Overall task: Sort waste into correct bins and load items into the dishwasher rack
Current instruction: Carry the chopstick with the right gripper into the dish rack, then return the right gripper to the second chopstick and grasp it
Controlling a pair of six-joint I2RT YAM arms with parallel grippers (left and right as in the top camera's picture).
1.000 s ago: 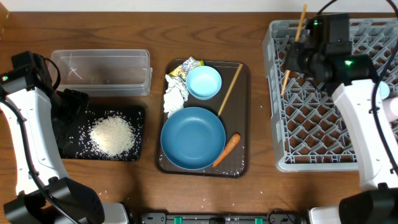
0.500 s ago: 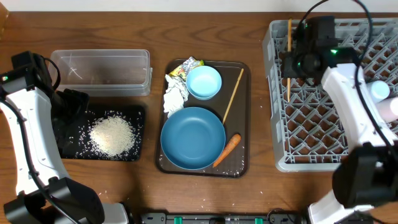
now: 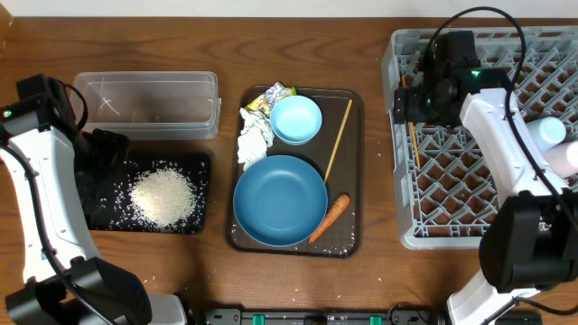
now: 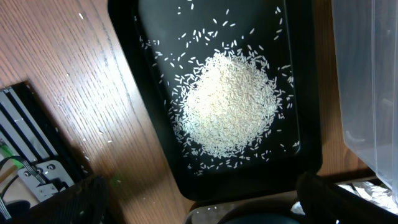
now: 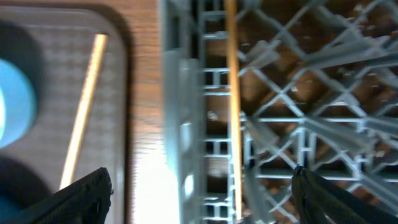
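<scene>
Thin wooden chopstick (image 5: 233,106) lies in the large square grey plastic lattice rack (image 3: 452,237). It sits just inside the wall nearest the brown tray and runs front-to-back in the overhead view. R gripper (image 3: 415,108) hangs right over it w/ fingers spread wide, one each side of the stick, pinching nothing. Whether a finger touches the rack: can't tell. At the rack's far edge sit a pale cup (image 3: 551,132) and a white cup (image 3: 567,162), both partly hidden by the arm.

Second wooden chopstick (image 3: 337,137) lies slanted on the dark brown rectangular serving tray (image 3: 355,236), which is mid-table, near the rack but apart from it. On the same tray:
- Large dark blue round plate (image 3: 280,199) at the front.
- Light blue bowl (image 3: 296,119) just behind the plate.
- Small orange carrot (image 3: 328,218) against the plate's rim on the rack side.
- Crumpled white tissue (image 3: 255,135) beside the bowl on the other side.
- Yellow-green printed snack wrapper (image 3: 271,96) in the back corner.

Further out is the black shallow rectangular tray (image 3: 108,219), w/ a heap of white rice grains (image 4: 230,99) in the middle. Loose grains are scattered round the heap, and a few lie on the wooden table (image 3: 379,271). Clear plastic rectangular tub (image 3: 149,104) stands just behind the black tray.

L gripper (image 4: 211,199) hovers above the black tray, fingers spread wide, holding nothing.
</scene>
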